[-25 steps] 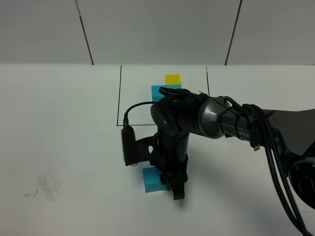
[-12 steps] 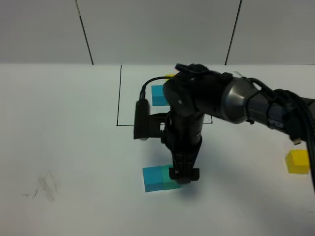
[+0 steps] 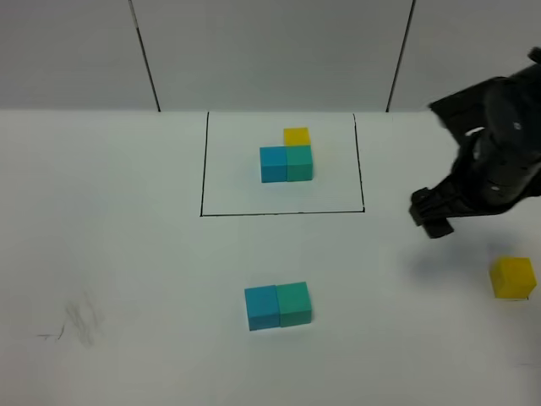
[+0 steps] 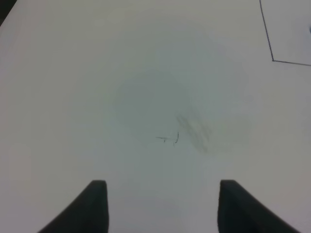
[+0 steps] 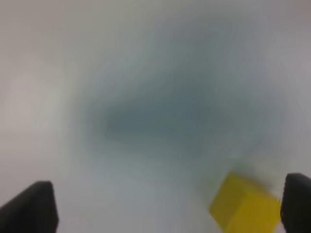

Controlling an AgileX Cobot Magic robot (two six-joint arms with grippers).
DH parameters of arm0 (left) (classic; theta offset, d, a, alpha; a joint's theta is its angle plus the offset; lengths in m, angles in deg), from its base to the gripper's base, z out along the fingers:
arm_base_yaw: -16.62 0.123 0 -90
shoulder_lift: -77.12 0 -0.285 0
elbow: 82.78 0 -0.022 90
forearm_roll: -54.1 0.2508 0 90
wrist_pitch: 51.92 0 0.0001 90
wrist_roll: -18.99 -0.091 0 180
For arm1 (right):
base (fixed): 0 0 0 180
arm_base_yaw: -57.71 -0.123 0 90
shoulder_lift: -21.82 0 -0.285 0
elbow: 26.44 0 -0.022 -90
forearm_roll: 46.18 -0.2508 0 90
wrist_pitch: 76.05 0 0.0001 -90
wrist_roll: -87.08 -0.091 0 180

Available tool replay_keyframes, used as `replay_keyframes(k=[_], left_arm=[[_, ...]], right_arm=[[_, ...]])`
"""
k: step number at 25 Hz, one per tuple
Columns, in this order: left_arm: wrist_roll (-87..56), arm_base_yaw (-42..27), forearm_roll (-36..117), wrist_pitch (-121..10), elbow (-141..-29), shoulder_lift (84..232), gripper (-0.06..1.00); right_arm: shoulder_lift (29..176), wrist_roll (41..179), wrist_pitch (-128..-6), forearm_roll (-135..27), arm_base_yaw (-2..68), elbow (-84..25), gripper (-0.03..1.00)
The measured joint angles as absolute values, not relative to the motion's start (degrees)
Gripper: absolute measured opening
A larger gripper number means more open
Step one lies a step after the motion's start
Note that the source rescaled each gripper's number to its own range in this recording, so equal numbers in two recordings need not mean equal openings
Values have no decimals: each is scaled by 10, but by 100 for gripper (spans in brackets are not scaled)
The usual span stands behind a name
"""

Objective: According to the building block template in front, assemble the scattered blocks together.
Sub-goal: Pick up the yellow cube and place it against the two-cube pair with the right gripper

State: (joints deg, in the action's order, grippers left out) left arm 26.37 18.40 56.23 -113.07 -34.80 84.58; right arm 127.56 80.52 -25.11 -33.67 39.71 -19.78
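The building block template (image 3: 286,157) is an L of sky-blue, teal-green and yellow cubes inside a thin black drawn rectangle at the back centre. In front of it a loose sky-blue cube (image 3: 262,307) and a loose teal-green cube (image 3: 293,304) sit side by side, touching. The loose yellow cube (image 3: 513,277) lies alone at the far right; it also shows in the right wrist view (image 5: 245,206). My right gripper (image 3: 433,222) hangs above the table left of the yellow cube, open and empty (image 5: 170,206). My left gripper (image 4: 163,206) is open and empty over bare table.
The white table (image 3: 110,254) has faint grey scuff marks (image 3: 72,321) at the front left, also seen in the left wrist view (image 4: 187,131). A grey panelled wall (image 3: 270,51) runs behind the table. A corner of the black rectangle (image 4: 272,58) shows in the left wrist view.
My right gripper has let go of the teal-green cube next to the sky-blue one, risen and swung far to the right, close to the yellow cube. The left arm's motion cannot be judged.
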Motion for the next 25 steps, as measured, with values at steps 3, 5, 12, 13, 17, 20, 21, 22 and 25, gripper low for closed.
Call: replay_keyframes(k=[3,5,12,13,17,20,21,22,25], left_arm=[[264,184,562,-1131,-348,846,14],[264,184,562,-1131,-348,846,14],[264,184,562,-1131,-348,846,14],[264,184,562,-1131,-348,846,14],[264,184,562,-1131,-348,846,14],[264,184,562,-1131,-348,846,14],[264,184,562,-1131,-348,846,14],[264,184,562,-1131,-348,846,14],[264,184,562,-1131,-348,846,14]], right_arm=[[1259,792,-267,-334,444,-149,87],[1259,790,-288,-334,466,-126,87],[1273,790,-340,-343,508,-99,87],[1279,791,-342,-345,513,-98,87],[1302,791,-359,-348,523,-97,87],[1324,795,-368,-350,527,-97,87],[1330,796,-372,-350,529,-97,87],[1339,798,-377,-353,531,-97,87],[1360,801,-389,-364,538,-97,86]])
